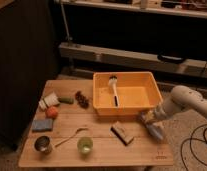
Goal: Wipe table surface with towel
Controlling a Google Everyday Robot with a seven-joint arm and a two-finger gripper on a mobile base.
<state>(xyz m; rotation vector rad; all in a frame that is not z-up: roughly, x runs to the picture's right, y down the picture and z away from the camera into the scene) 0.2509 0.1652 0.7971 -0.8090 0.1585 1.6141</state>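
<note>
A blue-grey towel (155, 128) is at the right edge of the wooden table (102, 155), just in front of the orange bin's right corner. My gripper (149, 118), at the end of the white arm (184, 99) that comes in from the right, is shut on the towel's upper end and holds it a little above the table surface. The towel trails from the gripper toward the table's front right.
An orange bin (128, 106) holding a white brush (114, 88) stands at the back. A wooden block (122, 133), green cup (85, 145), spoon (71, 136), metal cup (43, 144), blue sponge (41, 124), orange fruit (52, 112), white cup (48, 101) and dark grapes (82, 99) lie to the left.
</note>
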